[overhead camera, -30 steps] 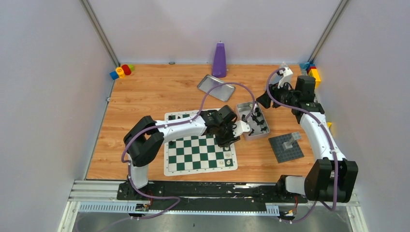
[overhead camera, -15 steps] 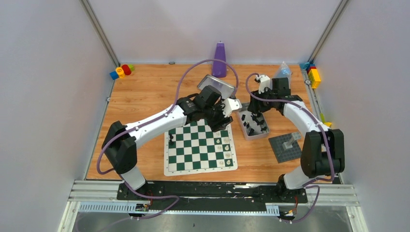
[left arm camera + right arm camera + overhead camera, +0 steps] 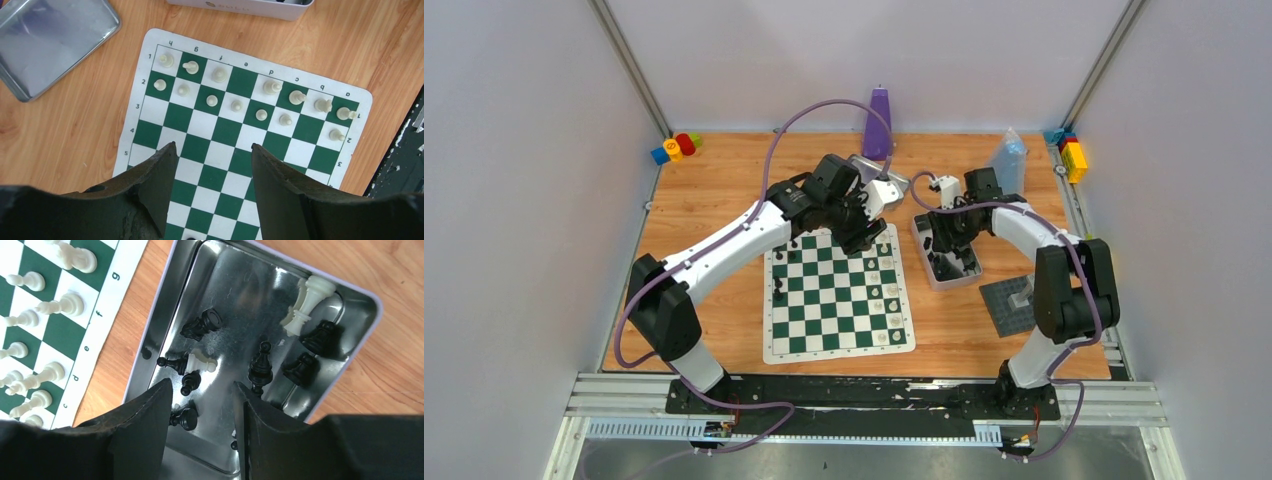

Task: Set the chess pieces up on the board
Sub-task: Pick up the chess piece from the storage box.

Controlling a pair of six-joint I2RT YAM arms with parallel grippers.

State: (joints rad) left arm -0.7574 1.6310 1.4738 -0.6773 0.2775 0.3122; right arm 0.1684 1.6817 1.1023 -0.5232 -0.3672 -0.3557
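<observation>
While both arms sit close together over the middle of the table, note that the left gripper (image 3: pixel 212 150) hangs over the board (image 3: pixel 227 132) with its jaws spread and nothing between them. The right gripper (image 3: pixel 202 385) hovers over the open tin (image 3: pixel 165 315), also spread and empty. The board lies flat on the wood just left of the tin. The white pieces (image 3: pixel 261 114) stand in rows 1 and 2, 7 in each by my count, with gaps at e1 and b2. The black pieces (image 3: pixel 261 367) are mostly loose in the tin, several lying down and crowded. A white pawn (image 3: pixel 200 361) lies against a black pawn (image 3: pixel 172 362) directly under your right jaws. Closing there could pinch 2 at once or squirt 1 sideways. A tipped piece gripped on its side would likely not stand when released. A descent near the tin wall could drag the whole tin toward the board. Keep the left arm high, because a low sweep over the standing white rows would topple them. The 2 wrists could also clip each other.
</observation>
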